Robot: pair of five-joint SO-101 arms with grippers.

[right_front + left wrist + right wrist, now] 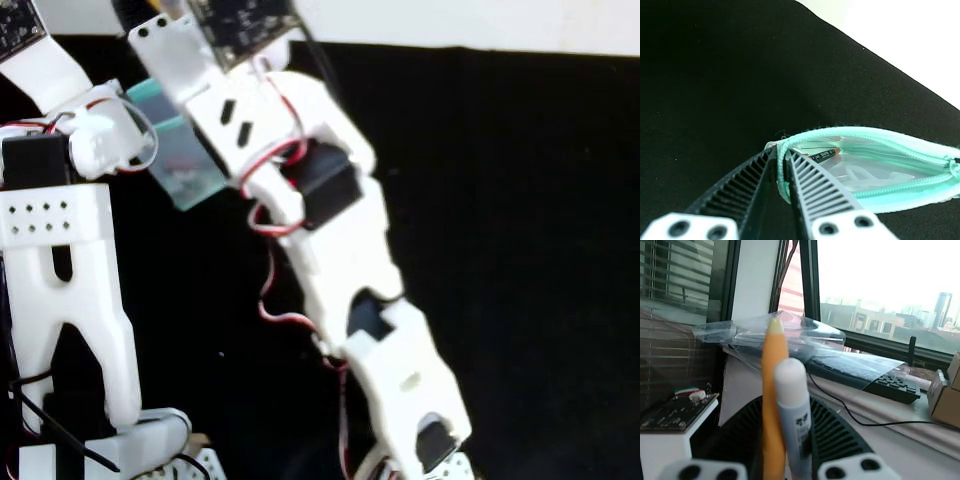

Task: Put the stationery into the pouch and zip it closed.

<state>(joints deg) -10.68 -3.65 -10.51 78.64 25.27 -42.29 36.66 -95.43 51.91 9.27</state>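
Desk (715, 100): black cover.
Pouch (890, 192): teal, clear-sided, unzipped, mouth gaping. In the high view it sits between the two arms at the desk's far side.
Left tool (780, 152): clenched on the pouch's rim at one end.
Right tool (785, 407): grasping orange pen (772, 390) and grey pen (792, 410), side by side, touching, both sticking out past the fingers.
Dark pen (822, 155): lies inside pouch.

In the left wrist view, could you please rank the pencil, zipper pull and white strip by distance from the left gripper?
1. Pencil, in the pouch.
2. Zipper pull, pouch's far end.
3. White strip, beyond the black cloth.
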